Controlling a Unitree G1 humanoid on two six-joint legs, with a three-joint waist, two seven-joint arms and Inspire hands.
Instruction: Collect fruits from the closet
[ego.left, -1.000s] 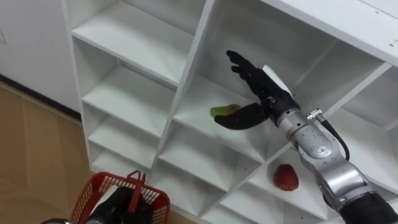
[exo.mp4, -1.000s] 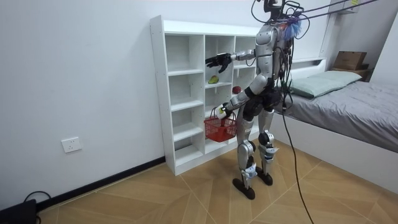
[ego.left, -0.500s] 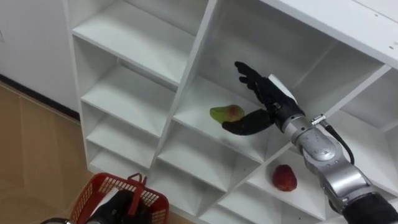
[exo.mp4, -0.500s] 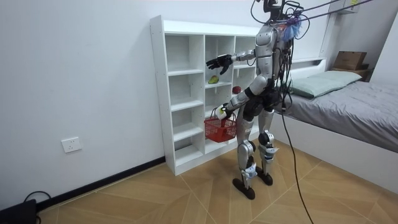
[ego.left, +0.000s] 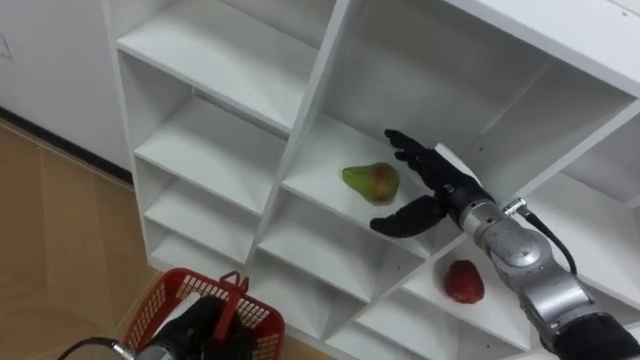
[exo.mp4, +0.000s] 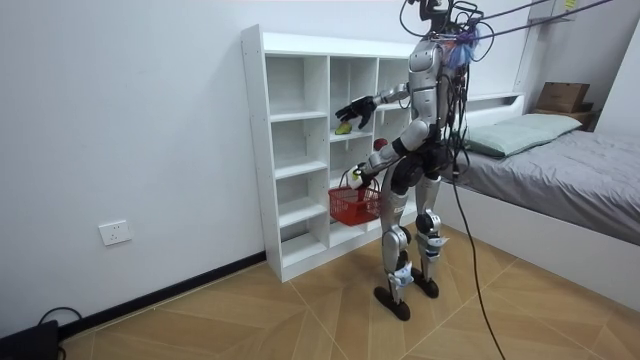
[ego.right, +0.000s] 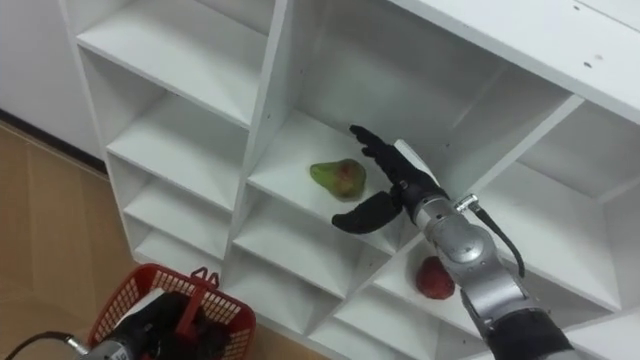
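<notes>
Left eye view: my right hand (ego.left: 437, 192) has dropped lower in the closet (ego.left: 300, 120) cubby over the last 1 s. It was up with the thumb across the pear (ego.left: 372, 181). Now it sits just to the right of the pear, fingers straight and spread, thumb out below, holding nothing. I can't tell whether the fingertips touch the fruit. The pear lies on its side on the same shelf, now in full view. 1 red fruit (ego.left: 464, 282) sits in the cubby below and to the right, untouched. My left hand (ego.left: 195, 328) is low, clenched on the handle of the red basket (ego.left: 250, 322).

Room view: I'm standing upright facing the closet, with the bed (exo.mp4: 570, 170) behind me. My right arm is stretched to the middle column and angled lower than 1 s ago, with the hand at the pear's shelf. The basket (exo.mp4: 353, 207) hangs from my left hand at hip height, in front of the lower cubbies.

Right eye view: same layout. The open right hand (ego.right: 398, 190) is beside the pear (ego.right: 338, 177), and the thumb tip is below and right of it.

My read: the hand is lined up for a side grasp but hasn't closed. Both fruits are left to collect. The next move needs the fingers past the pear's far side before closing. It's round and lying loose, so a nudge could roll it deeper into the cubby.
</notes>
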